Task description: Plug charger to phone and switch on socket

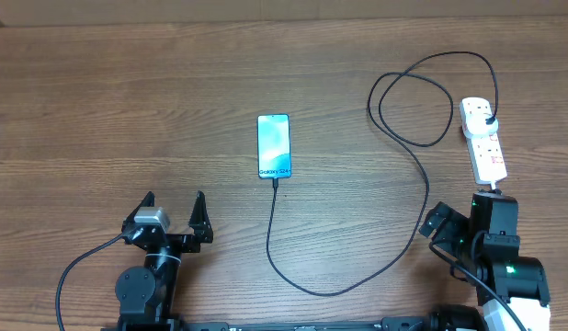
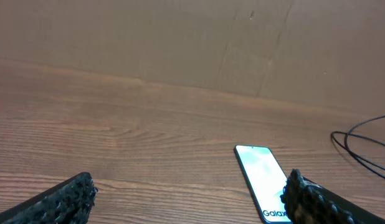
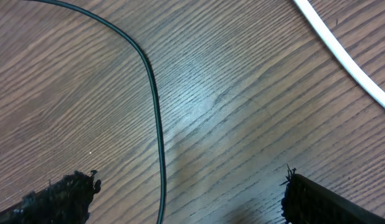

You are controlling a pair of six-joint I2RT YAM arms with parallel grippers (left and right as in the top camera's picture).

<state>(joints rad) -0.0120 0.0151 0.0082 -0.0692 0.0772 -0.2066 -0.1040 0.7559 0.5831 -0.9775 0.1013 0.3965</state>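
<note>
The phone (image 1: 274, 145) lies mid-table with its blue screen lit; it also shows in the left wrist view (image 2: 262, 180). The black charger cable (image 1: 357, 276) runs from the phone's near end, loops right and up, and its black plug (image 1: 487, 119) sits in the white socket strip (image 1: 484, 138) at the right. The cable also crosses the right wrist view (image 3: 156, 118). My left gripper (image 1: 174, 211) is open and empty near the front left, short of the phone. My right gripper (image 1: 463, 213) is open and empty at the front right, just below the strip.
The strip's thick white cord (image 3: 348, 59) runs past my right gripper. A brown cardboard wall (image 2: 192, 43) stands behind the wooden table (image 1: 128, 110).
</note>
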